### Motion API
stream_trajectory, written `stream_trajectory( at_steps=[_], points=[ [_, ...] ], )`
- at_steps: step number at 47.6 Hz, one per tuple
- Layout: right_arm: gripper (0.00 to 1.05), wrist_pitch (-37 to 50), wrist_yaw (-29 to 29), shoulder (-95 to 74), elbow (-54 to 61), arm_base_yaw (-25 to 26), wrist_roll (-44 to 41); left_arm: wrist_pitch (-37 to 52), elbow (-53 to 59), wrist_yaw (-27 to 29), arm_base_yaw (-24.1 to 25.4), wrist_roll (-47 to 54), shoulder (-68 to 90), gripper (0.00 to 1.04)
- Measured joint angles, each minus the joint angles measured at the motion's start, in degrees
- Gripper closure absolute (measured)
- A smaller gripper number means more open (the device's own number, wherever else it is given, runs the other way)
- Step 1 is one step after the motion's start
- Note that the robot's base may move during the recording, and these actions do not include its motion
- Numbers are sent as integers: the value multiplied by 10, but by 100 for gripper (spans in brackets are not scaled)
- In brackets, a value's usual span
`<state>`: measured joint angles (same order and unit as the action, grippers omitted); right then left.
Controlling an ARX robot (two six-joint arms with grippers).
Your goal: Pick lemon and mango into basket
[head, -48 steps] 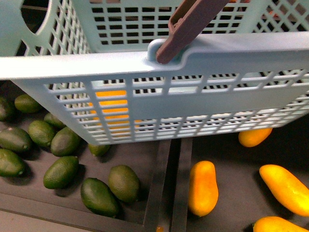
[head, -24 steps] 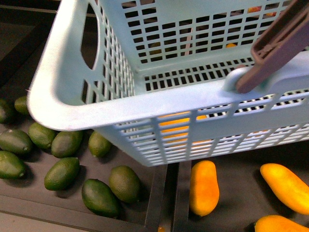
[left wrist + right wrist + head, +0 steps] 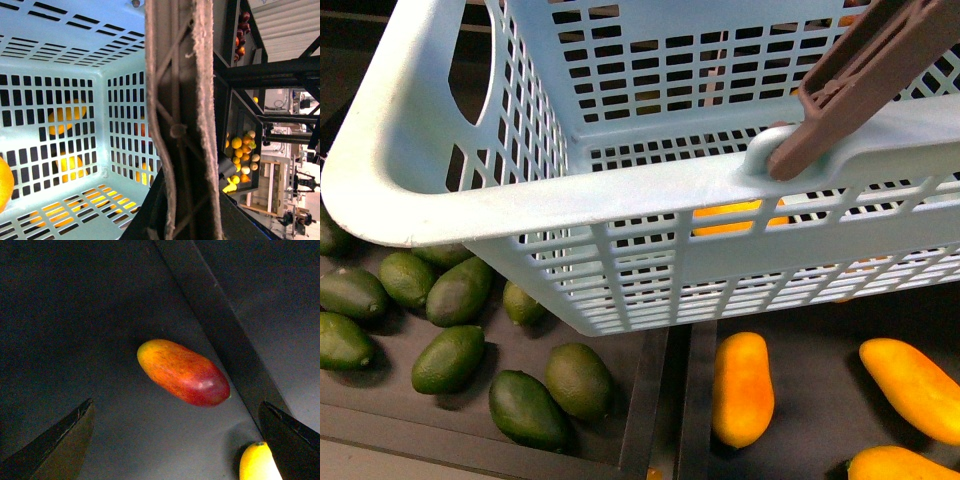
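Slotted walls of the light teal rectangular plastic basket [image 3: 620, 190] filled most of the front view. The basket hung tilted, with its brown hinged handle [image 3: 860, 70] slanting up at the right. Under it, dark green oval fruits [image 3: 448, 357] lay in the left dark tray [image 3: 395, 395] and long yellow-orange fruits [image 3: 741, 388] in the right dark tray [image 3: 810, 350], a dark divider [image 3: 670, 400] between them. The left wrist view looked into the basket past that handle, which ran close across the frame. A rounded orange-yellow fruit [image 3: 4, 185], the lemon by its look, sat inside against the slotted wall, half cut off by the frame edge. The left pincer was clamped on the basket's handle. The right pincer [image 3: 176, 407] was spread wide and held nothing — its dark fingertips [image 3: 75, 430] stood either side of the glossy, elongated red-and-orange mango [image 3: 183, 372]. The mango lay untouched on a dark tray floor [image 3: 75, 315] beside a dark rail [image 3: 215, 315]. A small yellow fruit [image 3: 255, 465] lay near one fingertip.
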<state>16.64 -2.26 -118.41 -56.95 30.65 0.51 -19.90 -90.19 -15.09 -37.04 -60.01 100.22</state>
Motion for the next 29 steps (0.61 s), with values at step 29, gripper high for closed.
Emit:
stream_trajectory(
  at_steps=[29],
  points=[
    [9,-126,59,-214,-234,14,-217,0,0,1,0,0,0,99]
  ],
)
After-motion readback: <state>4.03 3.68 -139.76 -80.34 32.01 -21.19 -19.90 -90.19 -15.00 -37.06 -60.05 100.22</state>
